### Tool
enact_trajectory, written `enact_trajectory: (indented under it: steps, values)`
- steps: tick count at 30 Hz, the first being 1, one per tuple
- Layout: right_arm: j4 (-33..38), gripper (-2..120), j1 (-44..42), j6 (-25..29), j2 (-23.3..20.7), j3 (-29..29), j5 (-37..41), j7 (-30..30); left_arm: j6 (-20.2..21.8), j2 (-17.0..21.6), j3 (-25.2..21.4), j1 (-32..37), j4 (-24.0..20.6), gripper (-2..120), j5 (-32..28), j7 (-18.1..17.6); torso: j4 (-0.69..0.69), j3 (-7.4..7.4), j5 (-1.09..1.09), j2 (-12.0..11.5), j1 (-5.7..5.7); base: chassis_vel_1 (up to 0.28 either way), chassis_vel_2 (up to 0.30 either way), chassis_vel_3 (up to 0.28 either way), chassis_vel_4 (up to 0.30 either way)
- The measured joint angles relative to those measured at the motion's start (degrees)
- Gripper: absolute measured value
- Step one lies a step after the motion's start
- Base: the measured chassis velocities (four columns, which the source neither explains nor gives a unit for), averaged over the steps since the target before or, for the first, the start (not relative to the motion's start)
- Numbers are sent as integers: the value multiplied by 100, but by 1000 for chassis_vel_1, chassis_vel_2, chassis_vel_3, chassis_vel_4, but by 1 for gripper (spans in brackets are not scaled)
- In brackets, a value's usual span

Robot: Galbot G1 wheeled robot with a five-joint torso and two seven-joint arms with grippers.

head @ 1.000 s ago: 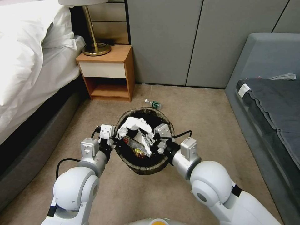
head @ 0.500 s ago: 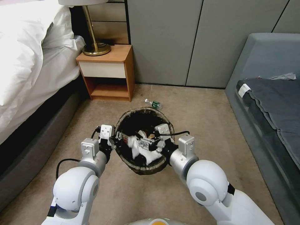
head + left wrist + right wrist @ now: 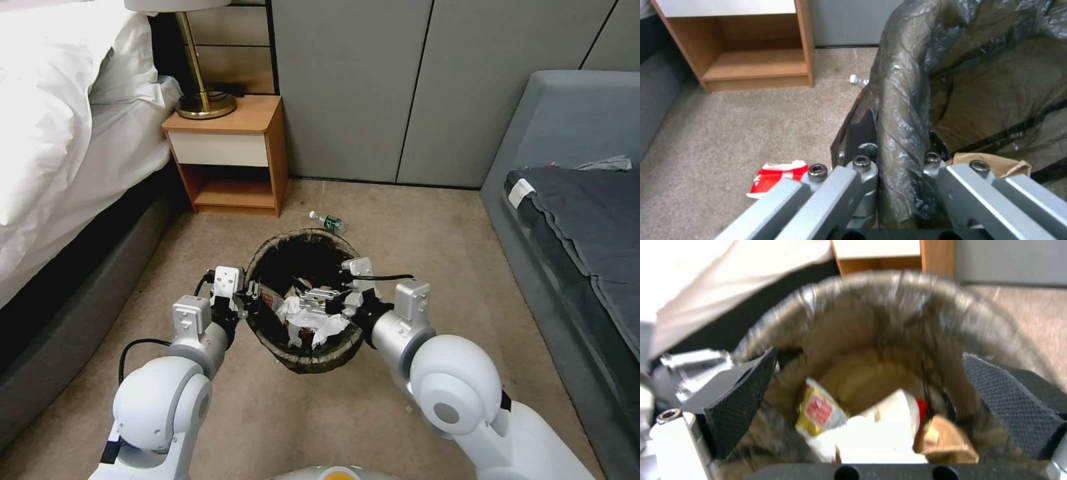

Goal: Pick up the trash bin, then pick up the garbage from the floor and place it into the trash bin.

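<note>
**Bin held up, R gripper open over it**

L gripper (image 3: 896,173) jaws were clamped on the trash bin (image 3: 303,353) rim – liner pinched between them. R gripper (image 3: 882,396) jaws stood wide apart above the bin's mouth, holding nothing. R wrist view showed tissue (image 3: 880,440), yellow wrapper (image 3: 818,411) and brown paper inside; L wrist view showed a red-and-white carton (image 3: 775,176) on carpet. Head view – bottle (image 3: 327,221) lay beyond bin, near nightstand (image 3: 230,153). Both arms bent inward.

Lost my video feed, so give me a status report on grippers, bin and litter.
Left gripper shut on trash bin rim. Right gripper open above the bin, tissue inside. Green-labelled bottle and red-and-white carton on the carpet.
</note>
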Motion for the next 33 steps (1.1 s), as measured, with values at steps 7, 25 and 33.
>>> enact_trajectory:
  steps: [7, 25, 33]
  values:
    - [285, 100, -171, 699, -133, 571, -194, -644, -1, 7, -5, 8, 0, 2, 10, 7, 1, 0, 0, 0, 0, 0, 0, 0, 0]
    - [119, 100, -1988, 2637, 584, 2615, -2726, -1526, -5, 51, -175, 112, -94, 2, -15, 79, 0, 0, -1, 0, 0, 0, 0, 0, 0]
    - [-86, 100, -2852, 3323, 1139, 3298, -3398, -2035, -5, 47, -241, 158, -114, 2, -15, 80, -1, 0, -1, 0, 0, 0, 0, 0, 0]
